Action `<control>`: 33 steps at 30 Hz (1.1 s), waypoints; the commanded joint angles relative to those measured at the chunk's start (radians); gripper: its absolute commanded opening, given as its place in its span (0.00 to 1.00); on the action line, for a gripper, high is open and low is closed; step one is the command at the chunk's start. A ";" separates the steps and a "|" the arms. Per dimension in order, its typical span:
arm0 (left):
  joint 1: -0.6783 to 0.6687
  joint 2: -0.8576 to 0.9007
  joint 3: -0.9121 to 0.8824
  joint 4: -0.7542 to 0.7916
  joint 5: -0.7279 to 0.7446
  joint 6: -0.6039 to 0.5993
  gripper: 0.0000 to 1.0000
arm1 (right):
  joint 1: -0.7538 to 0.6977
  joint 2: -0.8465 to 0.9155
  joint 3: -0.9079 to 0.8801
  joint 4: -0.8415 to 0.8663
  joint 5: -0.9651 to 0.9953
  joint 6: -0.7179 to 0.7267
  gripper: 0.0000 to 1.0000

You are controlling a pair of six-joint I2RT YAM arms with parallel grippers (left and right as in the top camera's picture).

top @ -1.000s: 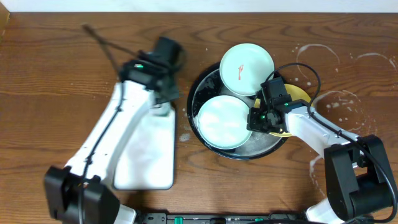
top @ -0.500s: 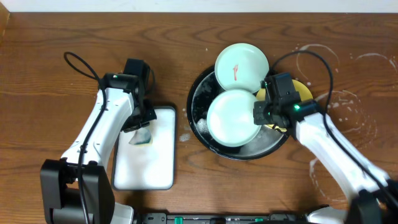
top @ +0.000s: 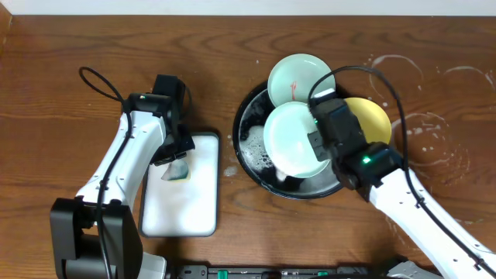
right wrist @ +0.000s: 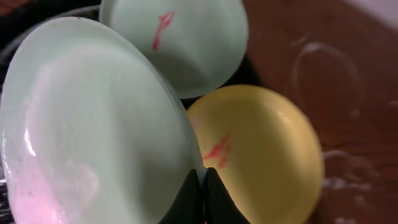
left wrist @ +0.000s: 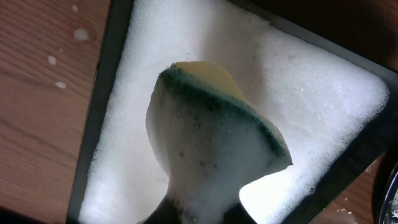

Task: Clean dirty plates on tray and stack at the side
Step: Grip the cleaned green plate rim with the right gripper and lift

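Observation:
My right gripper is shut on the rim of a mint-green plate, holding it tilted above the black tray; in the right wrist view the plate is pinched at its edge by the gripper. A second mint-green plate with a red smear leans on the tray's far rim, also in the right wrist view. The yellow plate with a red smear lies at the tray's right, also in the right wrist view. My left gripper is shut on a soapy yellow-green sponge.
A white rectangular soap-foam tray lies left of the black tray; it fills the left wrist view. White soapy ring stains mark the wood at the right. Suds sit in the black tray.
My right gripper has lifted and tilted the mint-green plate higher, closer to the camera. The left arm moved earlier to the foam tray and now holds still with the sponge.

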 commanded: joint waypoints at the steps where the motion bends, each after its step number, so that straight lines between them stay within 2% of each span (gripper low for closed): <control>1: 0.004 0.000 -0.002 -0.002 -0.004 0.018 0.08 | 0.055 -0.018 0.014 0.016 0.184 -0.078 0.01; 14: 0.004 0.000 -0.002 -0.002 -0.004 0.018 0.09 | 0.278 -0.018 0.014 0.070 0.599 -0.158 0.01; 33: 0.004 0.000 -0.002 -0.001 -0.004 0.018 0.09 | 0.453 -0.018 0.014 0.070 0.833 -0.210 0.01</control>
